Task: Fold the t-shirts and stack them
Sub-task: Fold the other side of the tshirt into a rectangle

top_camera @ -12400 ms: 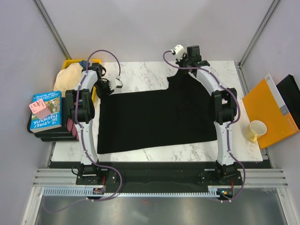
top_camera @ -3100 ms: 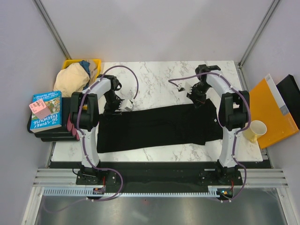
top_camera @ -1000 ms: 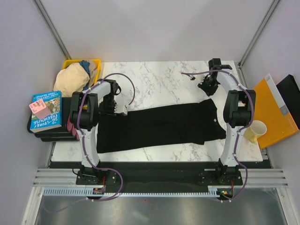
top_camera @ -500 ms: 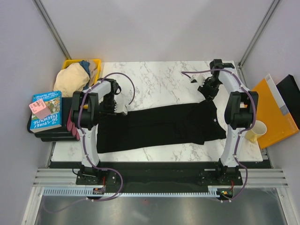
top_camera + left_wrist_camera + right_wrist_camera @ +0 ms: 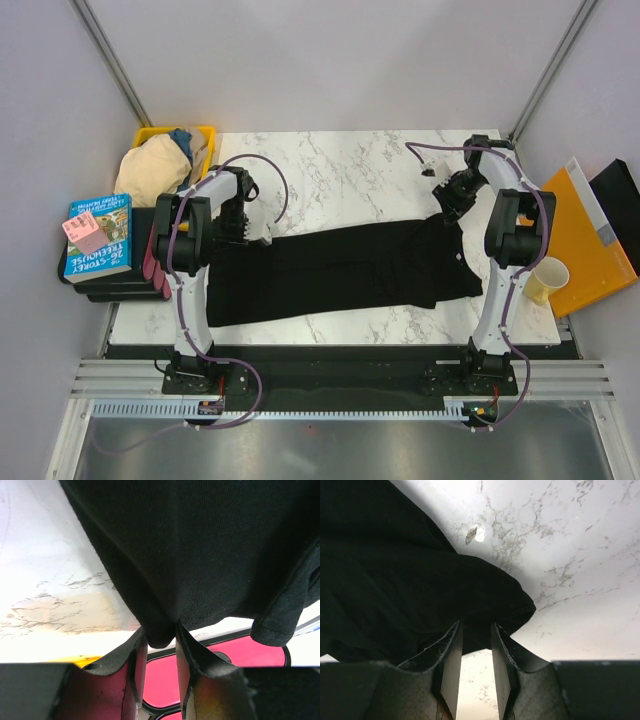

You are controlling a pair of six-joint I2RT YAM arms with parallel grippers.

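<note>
Marble tabletop [image 5: 340, 170] carried the black t-shirt [image 5: 340, 270], folded into a long band across the middle of the overhead frame. At its left end the left gripper [image 5: 160, 632] pinched the hem, a tuck of cloth caught between nearly closed fingers. Over the band's upper right corner the right gripper [image 5: 475, 625] hung with fingers slightly parted, gripping nothing. At upper left the beige t-shirt [image 5: 150, 168] and blue t-shirt [image 5: 182, 137] sat heaped in a yellow bin [image 5: 205, 132], above a paperback book [image 5: 98, 235]; an orange folder [image 5: 575, 240] and cream mug [image 5: 548, 278] lay at right

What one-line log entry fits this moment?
left gripper shut on large black cloth t-shirt | right gripper open at its far-right corner
</note>
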